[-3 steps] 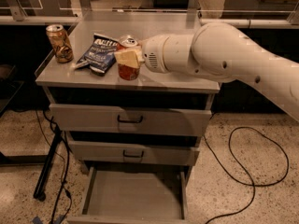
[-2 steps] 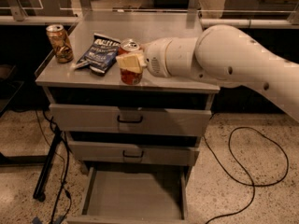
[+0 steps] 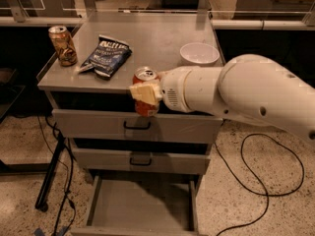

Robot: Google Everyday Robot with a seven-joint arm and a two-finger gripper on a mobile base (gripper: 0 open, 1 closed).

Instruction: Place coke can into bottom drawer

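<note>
My gripper (image 3: 144,93) is shut on the red coke can (image 3: 145,76), whose silver top points up. I hold the can upright in the air just in front of the cabinet's front edge, a little higher than the cabinet top. The bottom drawer (image 3: 142,211) is pulled open below, a wide flat grey tray with low sides and nothing in it. The can hangs above the drawer's back part. My white arm reaches in from the right.
On the cabinet top (image 3: 157,38) stand a gold-brown can (image 3: 62,45) at the far left, a blue chip bag (image 3: 106,56) and a white bowl (image 3: 199,53). Two shut grey drawers with black handles (image 3: 137,126) sit above the open one. A black cable (image 3: 256,181) lies on the floor.
My gripper has lifted the coke can off the cabinet top and carried it forward and down, past the front edge. The white bowl, hidden behind the arm before, now shows.
</note>
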